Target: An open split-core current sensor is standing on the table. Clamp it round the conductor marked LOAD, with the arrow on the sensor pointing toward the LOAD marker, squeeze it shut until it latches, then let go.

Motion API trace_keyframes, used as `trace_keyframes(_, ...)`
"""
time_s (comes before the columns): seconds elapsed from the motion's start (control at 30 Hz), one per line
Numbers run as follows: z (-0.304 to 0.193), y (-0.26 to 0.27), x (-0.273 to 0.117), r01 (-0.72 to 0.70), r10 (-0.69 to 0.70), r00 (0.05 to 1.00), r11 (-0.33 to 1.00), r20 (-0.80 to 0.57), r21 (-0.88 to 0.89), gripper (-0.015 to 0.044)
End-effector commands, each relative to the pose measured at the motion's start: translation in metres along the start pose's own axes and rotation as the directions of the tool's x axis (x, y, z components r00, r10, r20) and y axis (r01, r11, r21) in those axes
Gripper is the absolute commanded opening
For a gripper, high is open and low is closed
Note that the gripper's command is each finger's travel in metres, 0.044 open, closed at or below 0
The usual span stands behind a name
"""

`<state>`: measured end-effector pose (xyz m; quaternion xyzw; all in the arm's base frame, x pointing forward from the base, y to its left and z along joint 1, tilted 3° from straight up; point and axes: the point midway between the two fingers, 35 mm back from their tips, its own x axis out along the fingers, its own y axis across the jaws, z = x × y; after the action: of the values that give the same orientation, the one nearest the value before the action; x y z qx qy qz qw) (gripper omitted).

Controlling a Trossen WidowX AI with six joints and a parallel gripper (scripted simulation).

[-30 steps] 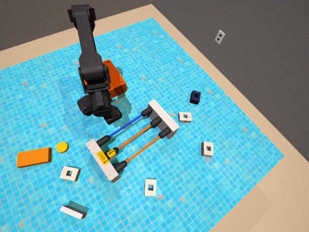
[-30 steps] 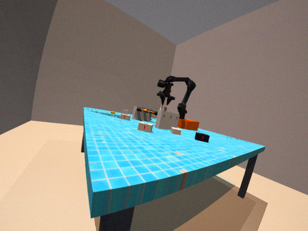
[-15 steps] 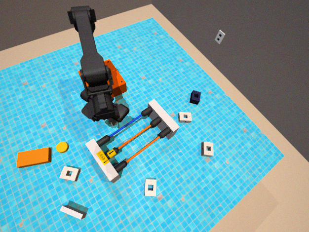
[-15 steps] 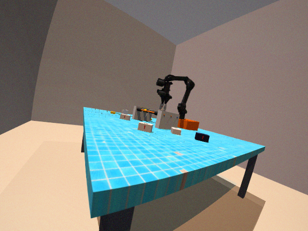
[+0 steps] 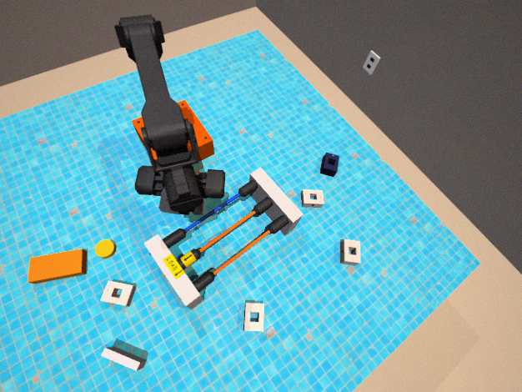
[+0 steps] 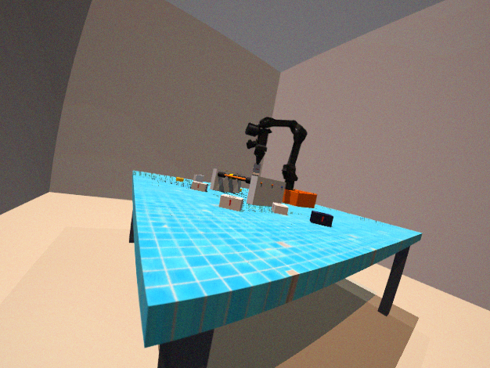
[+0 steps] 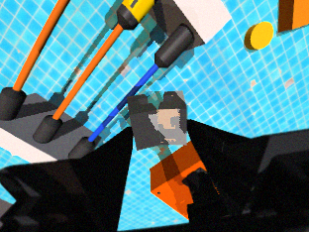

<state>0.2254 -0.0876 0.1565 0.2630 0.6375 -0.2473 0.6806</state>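
Observation:
My gripper (image 6: 258,160) (image 7: 159,127) is shut on the open grey sensor (image 6: 257,169) (image 7: 168,126), which hangs above the table beside the blue conductor (image 5: 212,213) (image 7: 124,103). In the top view the arm hides the fingers. The sensor's arrow cannot be read. The rack's middle orange conductor (image 5: 228,232) (image 7: 86,74) carries a yellow arrow tag (image 5: 188,258) (image 7: 140,10) at the end by the yellow LOAD label (image 5: 173,265). No sensor is round it. Another orange conductor (image 5: 242,252) runs on its far side from the gripper.
White end blocks (image 5: 276,193) (image 5: 156,244) stand at both conductor ends. An orange box (image 5: 204,133) (image 6: 300,197) (image 7: 165,190) sits near the arm. A yellow disc (image 5: 104,248) (image 7: 262,34), an orange block (image 5: 57,265), a dark blue holed block (image 5: 328,170) (image 6: 321,218) and several white blocks lie around.

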Motion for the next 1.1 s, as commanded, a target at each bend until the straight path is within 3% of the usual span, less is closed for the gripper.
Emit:
trace_keyframes(0.0, 0.008, 0.004, -0.002, 0.004, -0.003, 1.0, 0.99, 0.01, -0.141, 0.0)
trace_keyframes(0.5, 0.027, 0.02, -0.002, 0.008, -0.001, 1.0, 0.768, 0.011, -0.64, 0.0)
trace_keyframes(1.07, 0.048, 0.039, 0.001, 0.012, 0.0, 1.0, 0.247, 0.013, -0.969, 0.0)
